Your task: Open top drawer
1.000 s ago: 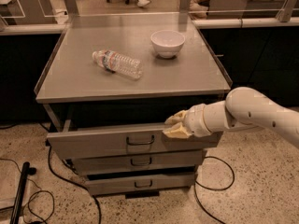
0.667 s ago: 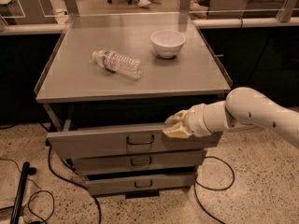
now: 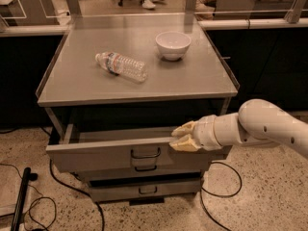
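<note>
The wide grey metal top drawer is seen partly open; its front rim is met right of centre by the cream gripper, whose grip cannot be told.

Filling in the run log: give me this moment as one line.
top drawer: partly open | hand: at its front's top edge, right of handle | on top: bottle, bowl

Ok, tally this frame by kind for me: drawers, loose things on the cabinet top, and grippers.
Grey metal drawers: 3 (wide top drawer, pulled out; middle drawer; bottom drawer)
Clear plastic water bottle, lying down: 1
White round bowl: 1
White arm's gripper, at the top drawer's front rim right of its handle: 1
Total: 6
</note>
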Tool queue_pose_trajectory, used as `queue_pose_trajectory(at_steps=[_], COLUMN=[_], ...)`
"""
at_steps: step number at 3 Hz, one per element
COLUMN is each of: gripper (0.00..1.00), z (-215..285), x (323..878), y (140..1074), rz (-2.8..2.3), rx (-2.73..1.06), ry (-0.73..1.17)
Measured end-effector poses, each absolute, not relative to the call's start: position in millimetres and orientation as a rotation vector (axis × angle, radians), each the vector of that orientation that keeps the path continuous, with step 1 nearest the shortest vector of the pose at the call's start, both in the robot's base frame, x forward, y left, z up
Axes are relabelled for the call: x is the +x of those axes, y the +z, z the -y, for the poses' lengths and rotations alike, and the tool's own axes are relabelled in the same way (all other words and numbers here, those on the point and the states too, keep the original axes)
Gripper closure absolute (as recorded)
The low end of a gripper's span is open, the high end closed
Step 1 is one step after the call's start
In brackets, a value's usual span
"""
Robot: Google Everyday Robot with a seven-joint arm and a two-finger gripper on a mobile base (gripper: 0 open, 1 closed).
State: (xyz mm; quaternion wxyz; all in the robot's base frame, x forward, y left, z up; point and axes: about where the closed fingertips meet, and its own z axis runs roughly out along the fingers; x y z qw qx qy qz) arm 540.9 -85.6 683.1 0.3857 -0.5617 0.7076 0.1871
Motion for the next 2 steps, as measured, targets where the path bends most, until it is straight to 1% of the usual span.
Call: queue_pose_trajectory(at_steps=[2], gripper=[0.35], z=[85.6], x=[540.9], y=[683.1], rz=[-1.802], rx=[-1.431], ry=[0.477])
